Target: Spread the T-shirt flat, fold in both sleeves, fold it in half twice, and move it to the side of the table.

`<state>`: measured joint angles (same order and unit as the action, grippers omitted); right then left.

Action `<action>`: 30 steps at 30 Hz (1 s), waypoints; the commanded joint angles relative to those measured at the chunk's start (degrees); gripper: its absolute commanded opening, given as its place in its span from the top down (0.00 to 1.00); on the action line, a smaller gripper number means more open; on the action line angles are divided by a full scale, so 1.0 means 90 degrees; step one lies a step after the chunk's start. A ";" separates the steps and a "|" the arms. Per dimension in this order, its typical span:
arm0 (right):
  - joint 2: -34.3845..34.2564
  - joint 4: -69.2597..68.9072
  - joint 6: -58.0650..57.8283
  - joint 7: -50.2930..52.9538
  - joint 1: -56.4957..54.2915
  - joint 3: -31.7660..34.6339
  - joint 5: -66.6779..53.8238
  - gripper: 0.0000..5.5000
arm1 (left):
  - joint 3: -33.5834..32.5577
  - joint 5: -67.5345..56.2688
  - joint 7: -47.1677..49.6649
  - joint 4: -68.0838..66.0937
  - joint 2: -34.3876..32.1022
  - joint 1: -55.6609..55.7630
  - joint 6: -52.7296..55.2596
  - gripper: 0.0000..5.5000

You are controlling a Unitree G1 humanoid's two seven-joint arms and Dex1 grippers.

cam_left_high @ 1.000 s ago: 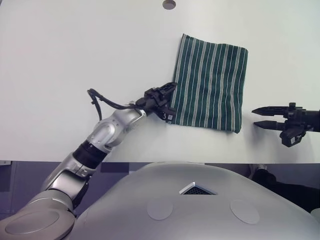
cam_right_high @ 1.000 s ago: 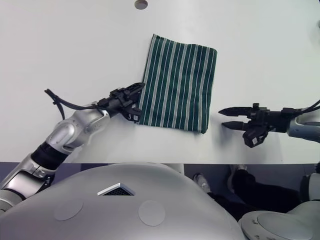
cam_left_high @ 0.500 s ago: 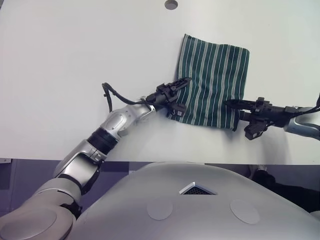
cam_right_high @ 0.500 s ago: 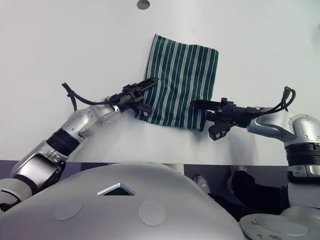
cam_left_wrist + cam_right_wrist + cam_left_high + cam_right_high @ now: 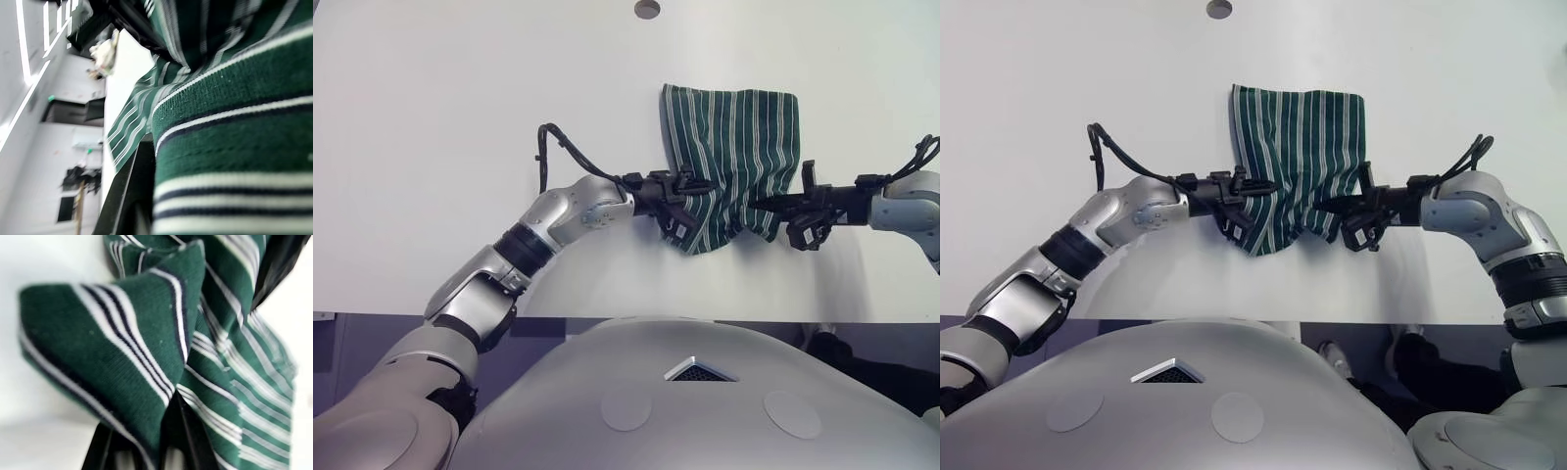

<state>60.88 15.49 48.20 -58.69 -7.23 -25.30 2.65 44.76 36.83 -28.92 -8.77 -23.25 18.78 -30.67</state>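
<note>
The folded green T-shirt [image 5: 734, 137] with white stripes lies on the white table [image 5: 431, 117], right of centre. Its near edge is bunched up and raised off the surface. My left gripper [image 5: 697, 189] is shut on the near left corner, and the striped cloth [image 5: 234, 147] lies against its dark finger [image 5: 129, 196]. From the right side, my right gripper [image 5: 760, 206] is shut on the near right corner. In the right wrist view the cloth [image 5: 146, 347] is pinched between the black fingers [image 5: 173, 435]. The shirt's far edge rests flat on the table.
A round hole [image 5: 647, 9] sits in the table at the far edge. The table's front edge [image 5: 607, 315] runs just below both arms. Bare white surface stretches left of the shirt, with a narrower strip to its right.
Both grippers have moved in from the sides and shut on the shirt's near corners. The near edge, flat a second ago, is now bunched and lifted.
</note>
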 commanded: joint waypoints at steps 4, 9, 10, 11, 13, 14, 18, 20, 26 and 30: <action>0.1429 -0.1601 -0.3244 -0.3732 -0.0440 -0.0815 -0.2834 0.97 | 0.1030 -0.1193 -0.2665 -0.0432 -0.1805 -0.1878 0.0070 0.99; 0.0963 -0.1540 -0.5237 -0.3756 -0.1106 -0.1357 -0.3770 0.97 | 0.0800 -0.4511 -0.4323 0.0172 -0.1904 -0.2322 0.1171 0.99; 0.0785 -0.1442 -0.5735 -0.3756 -0.1195 -0.1250 -0.3907 0.97 | 0.0660 -0.5112 -0.4522 0.0443 -0.1944 -0.2385 0.1577 0.99; 0.0613 -0.1267 -0.6236 -0.3746 -0.1257 -0.1079 -0.4035 0.97 | 0.0408 -0.5864 -0.4698 0.0764 -0.2044 -0.2436 0.2100 0.99; 0.0394 -0.1047 -0.6938 -0.3653 -0.1217 -0.0771 -0.4208 0.97 | -0.0128 -0.7006 -0.4946 0.1248 -0.2285 -0.2442 0.2973 0.99; 0.0270 -0.0968 -0.7216 -0.3511 -0.1140 -0.0613 -0.4267 0.97 | -0.0498 -0.7464 -0.4935 0.1458 -0.2459 -0.2431 0.3398 0.99; -0.0237 -0.1006 -0.7844 -0.2813 -0.0604 -0.0039 -0.4276 0.97 | -0.1968 -0.9938 -0.3555 0.3477 -0.2874 -0.2227 0.5834 0.99; -0.0430 -0.1099 -0.7910 -0.2462 -0.0212 0.0142 -0.4152 0.97 | -0.2348 -1.0631 -0.2771 0.4014 -0.2783 -0.1968 0.6781 1.00; -0.1092 -0.0801 -0.7932 -0.1499 0.0451 0.0735 -0.3823 0.97 | -0.2721 -1.0736 -0.1025 0.4015 -0.1892 -0.1609 0.8102 1.00; -0.1522 -0.0709 -0.8287 -0.1073 0.0449 0.1263 -0.3941 0.97 | -0.2743 -1.0250 -0.0595 0.3922 -0.1726 -0.1815 0.8448 1.00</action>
<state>48.08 8.06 -24.18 -71.27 -3.76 -15.84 -33.83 21.05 -57.56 -35.48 26.82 -38.67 3.05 43.90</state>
